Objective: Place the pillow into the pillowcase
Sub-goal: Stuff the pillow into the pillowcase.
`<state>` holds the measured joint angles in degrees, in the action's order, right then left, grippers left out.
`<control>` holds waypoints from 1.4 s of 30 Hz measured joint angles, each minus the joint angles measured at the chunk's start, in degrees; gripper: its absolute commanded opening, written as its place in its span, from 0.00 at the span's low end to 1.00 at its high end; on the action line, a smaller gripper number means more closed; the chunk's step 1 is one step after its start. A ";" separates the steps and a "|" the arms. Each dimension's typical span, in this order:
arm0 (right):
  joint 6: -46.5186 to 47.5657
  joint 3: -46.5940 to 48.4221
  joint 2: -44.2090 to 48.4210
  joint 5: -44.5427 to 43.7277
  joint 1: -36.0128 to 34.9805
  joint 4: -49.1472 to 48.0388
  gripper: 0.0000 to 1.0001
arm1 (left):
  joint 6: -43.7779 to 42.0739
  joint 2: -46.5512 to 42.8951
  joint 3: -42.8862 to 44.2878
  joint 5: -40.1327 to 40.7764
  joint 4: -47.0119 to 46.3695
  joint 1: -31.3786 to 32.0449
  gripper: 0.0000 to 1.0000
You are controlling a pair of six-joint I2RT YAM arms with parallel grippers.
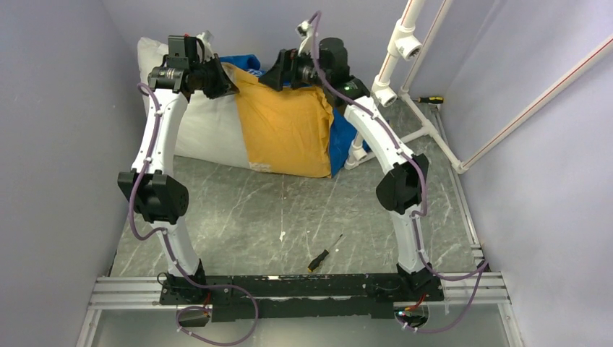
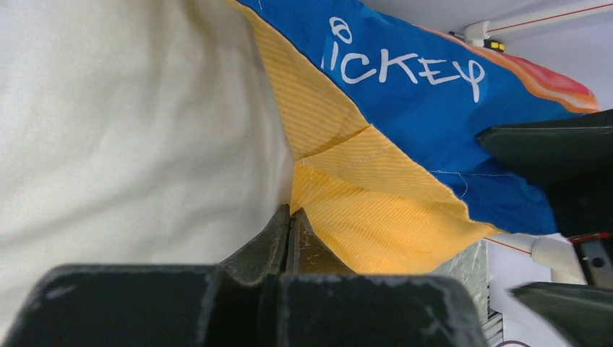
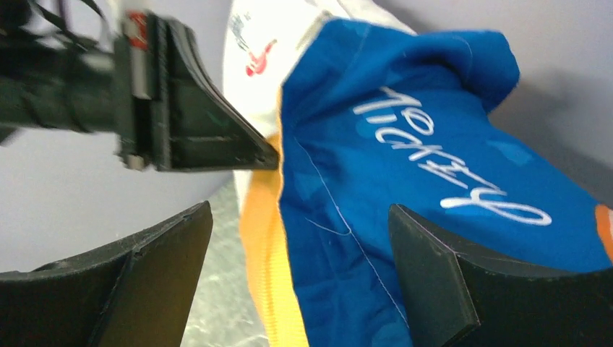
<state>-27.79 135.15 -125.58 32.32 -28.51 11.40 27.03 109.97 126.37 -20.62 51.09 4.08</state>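
Observation:
The white pillow (image 1: 189, 127) lies at the back left of the table, its right part inside the pillowcase (image 1: 285, 129), which shows its orange side up and blue at the edges. My left gripper (image 1: 225, 78) is shut on the pillowcase's orange open edge (image 2: 361, 210), right where it meets the pillow (image 2: 130, 123). The right gripper (image 1: 272, 75) faces it, open. Its fingers (image 3: 166, 253) straddle the hanging edge of the pillowcase (image 3: 347, 238), starting to close. The left gripper (image 3: 271, 155) shows just beyond, and a red logo (image 3: 254, 61) marks the pillow end.
A white pipe frame (image 1: 405, 50) stands at the back right, touching the pillowcase's blue end. A yellow-handled screwdriver (image 1: 428, 100) lies behind it. Another screwdriver (image 1: 323, 254) lies on the marbled table near the arm bases. Purple walls close in on both sides.

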 measured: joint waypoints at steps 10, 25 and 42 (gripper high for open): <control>20.57 2.40 -1.53 -17.70 -7.54 12.52 0.86 | -1.51 -0.02 -0.26 -1.95 -0.28 -0.87 0.17; 17.75 1.07 -6.23 -24.76 -3.98 7.58 0.82 | 0.11 -25.31 -35.80 -16.50 -10.58 -6.67 0.75; 9.97 -0.85 -5.68 -21.42 -2.12 4.79 0.82 | 3.58 -7.28 -46.36 -31.63 -34.05 0.28 0.30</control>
<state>-17.82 134.30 -131.26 10.90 -30.63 16.19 30.61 102.69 80.01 -52.25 17.04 4.36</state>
